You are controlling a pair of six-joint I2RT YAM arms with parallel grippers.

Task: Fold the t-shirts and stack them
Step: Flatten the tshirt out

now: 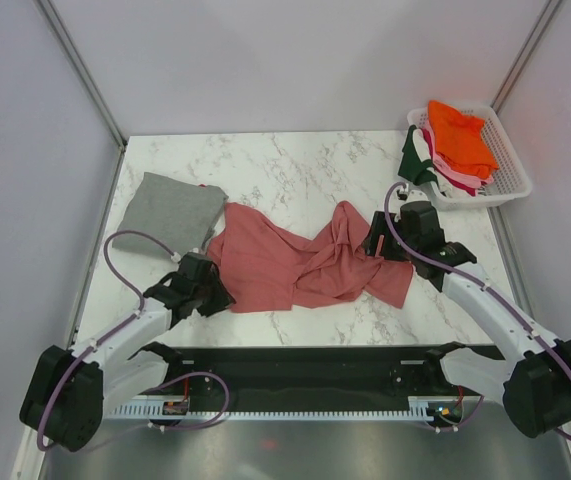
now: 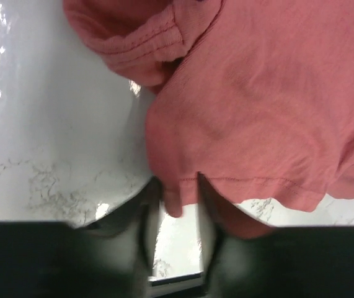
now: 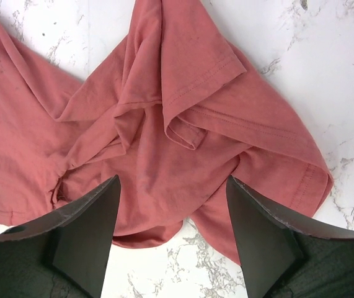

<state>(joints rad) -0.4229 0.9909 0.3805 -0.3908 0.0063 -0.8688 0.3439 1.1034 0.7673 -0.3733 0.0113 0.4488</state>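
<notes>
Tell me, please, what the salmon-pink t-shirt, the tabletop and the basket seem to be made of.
Salmon-pink t-shirt: soft matte knit, probably cotton; it rumples in folds and shows stitched hems. Tabletop: glossy white with grey veins, marble or a marble-look laminate. Basket: white plastic, by its slatted walls.

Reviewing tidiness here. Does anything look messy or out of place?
The pink shirt lies crumpled and twisted mid-table instead of flat, and a dark green shirt spills over the left rim of the basket. The grey shirt sits neatly folded.

Salmon tee point(image 1: 295, 262) crumpled centrally, grey tee point(image 1: 173, 210) folded left, orange tee point(image 1: 462, 137) far right
</notes>
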